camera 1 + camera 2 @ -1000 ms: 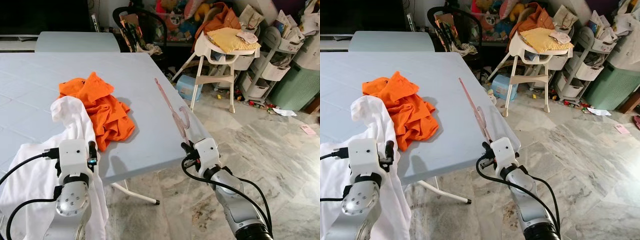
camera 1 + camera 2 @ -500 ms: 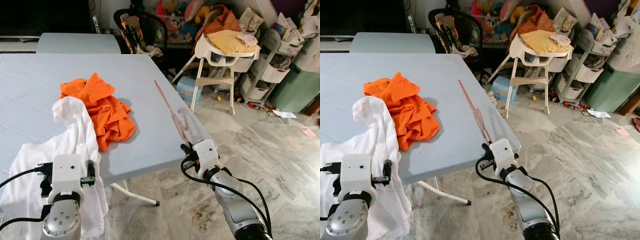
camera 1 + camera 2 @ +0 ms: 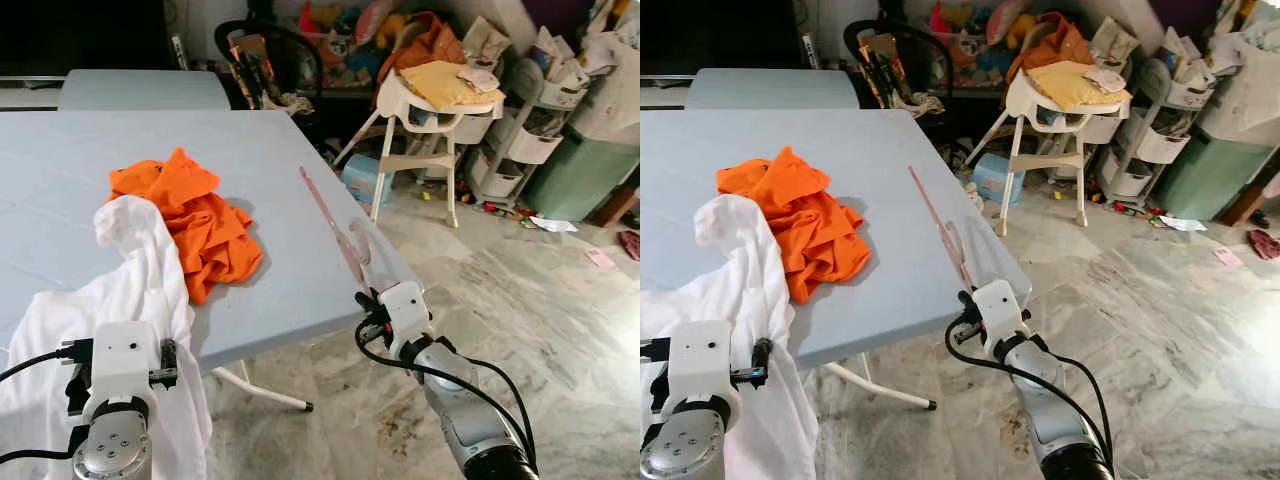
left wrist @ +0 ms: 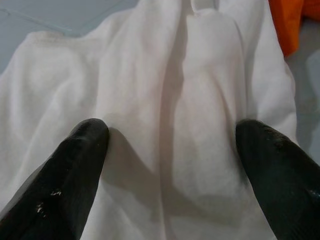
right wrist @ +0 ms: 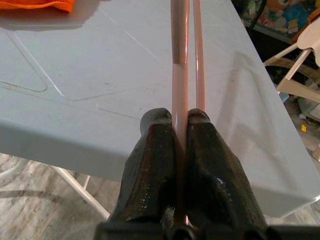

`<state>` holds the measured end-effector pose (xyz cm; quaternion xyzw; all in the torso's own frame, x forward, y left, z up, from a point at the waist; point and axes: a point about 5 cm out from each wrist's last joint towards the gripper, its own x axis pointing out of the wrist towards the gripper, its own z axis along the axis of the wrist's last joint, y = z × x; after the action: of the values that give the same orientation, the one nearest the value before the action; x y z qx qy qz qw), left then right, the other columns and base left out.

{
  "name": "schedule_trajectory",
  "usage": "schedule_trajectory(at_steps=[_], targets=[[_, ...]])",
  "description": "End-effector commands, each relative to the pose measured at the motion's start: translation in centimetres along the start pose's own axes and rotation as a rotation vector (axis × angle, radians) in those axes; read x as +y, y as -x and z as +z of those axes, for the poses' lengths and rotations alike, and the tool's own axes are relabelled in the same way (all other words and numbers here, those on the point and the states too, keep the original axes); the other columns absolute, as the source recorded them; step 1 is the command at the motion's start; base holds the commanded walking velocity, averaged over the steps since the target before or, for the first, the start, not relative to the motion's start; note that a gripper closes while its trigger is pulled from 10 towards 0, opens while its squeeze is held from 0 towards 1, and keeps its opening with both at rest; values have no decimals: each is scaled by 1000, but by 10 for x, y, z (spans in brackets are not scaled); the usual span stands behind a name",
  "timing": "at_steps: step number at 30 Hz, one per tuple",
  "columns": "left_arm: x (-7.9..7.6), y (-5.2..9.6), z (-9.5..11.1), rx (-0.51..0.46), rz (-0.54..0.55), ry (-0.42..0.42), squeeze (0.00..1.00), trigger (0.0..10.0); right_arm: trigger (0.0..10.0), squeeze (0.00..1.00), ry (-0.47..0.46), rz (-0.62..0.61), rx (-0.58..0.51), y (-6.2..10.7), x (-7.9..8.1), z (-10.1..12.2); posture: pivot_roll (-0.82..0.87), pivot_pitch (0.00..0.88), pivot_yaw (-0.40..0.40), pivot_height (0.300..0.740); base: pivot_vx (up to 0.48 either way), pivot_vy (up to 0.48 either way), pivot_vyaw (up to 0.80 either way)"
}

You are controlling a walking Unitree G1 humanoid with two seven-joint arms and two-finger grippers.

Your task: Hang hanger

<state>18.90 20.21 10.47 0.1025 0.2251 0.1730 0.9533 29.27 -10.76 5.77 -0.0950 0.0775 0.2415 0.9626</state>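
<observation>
Hanger [image 3: 338, 222], pale pink plastic, is clamped between the two black fingers [image 5: 156, 150] of the right gripper [image 5: 180, 117], which are pressed together on one of its bars. From the claw it runs forward and up over the near right corner of the light blue table [image 3: 262, 160], its far tip over the tabletop and its hook [image 3: 362, 240] curling just ahead of the fingers. In the right wrist view two thin pink bars extend straight out from the fingertips above the table surface; whether the lower bar touches the table cannot be told. The right gripper itself sits just off the table's front edge, over the marble floor [image 3: 520, 300].

The left gripper [image 4: 172, 135] is spread wide, its two fingertips [image 4: 82, 145] well apart, with the white garment [image 3: 140, 280] directly before and between them. The fingertips appear to press into the folds of the cloth; no fold is pinched. The white garment lies over the table's near edge and hangs down past it beside the left arm's wrist housing [image 3: 122, 365].

Beyond the left gripper, touching the far side of the white garment, an orange garment [image 3: 195, 215] lies crumpled on the tabletop. Ahead and to the right of the right gripper, well apart, stands a white high chair [image 3: 430, 110] amid household clutter.
</observation>
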Motion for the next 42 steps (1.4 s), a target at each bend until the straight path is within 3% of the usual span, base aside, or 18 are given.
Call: schedule_trajectory(at_steps=[1,2,4,5,14,19,20,22,23,24,42], targets=[[-3,-6,-1,-6,7,12,0,9882,10000,0,-17,8,87,4,2,-17,129,0,-104,740,0,0,0],[-5,-9,-2,-8,0,19,0,3490,10000,0,-18,7,87,4,1,-17,128,0,-103,740,0,0,0],[-7,-10,-3,-9,-5,23,0,3490,10000,0,-19,6,87,4,1,-17,128,0,-103,740,0,0,0],[-8,-12,-3,-12,-10,24,0,0,10000,0,-19,6,87,4,1,-18,125,0,-101,740,0,0,0],[-4,-29,-20,44,57,39,0,0,10000,0,-23,-1,89,4,2,-18,119,0,-90,740,0,0,0],[7,-40,-10,-11,139,22,0,0,10000,0,-26,2,92,4,3,-19,116,0,-88,740,0,0,0],[9,-42,-9,-9,155,21,0,3569,10000,0,-27,3,93,4,3,-19,116,0,-88,740,0,0,0],[9,-44,-8,-13,156,25,0,3569,10000,0,-27,3,93,4,3,-19,116,0,-88,740,0,0,0],[8,-45,-4,-44,132,43,0,4941,10000,0,-27,4,93,4,3,-19,116,0,-88,740,0,0,0],[8,-47,-2,-56,119,54,0,10000,10000,0,-29,3,94,4,4,-20,111,0,-82,740,0,0,0],[6,-57,6,-102,111,74,0,10000,10000,0,-43,0,92,5,5,-21,101,0,-66,740,187,185,0]])
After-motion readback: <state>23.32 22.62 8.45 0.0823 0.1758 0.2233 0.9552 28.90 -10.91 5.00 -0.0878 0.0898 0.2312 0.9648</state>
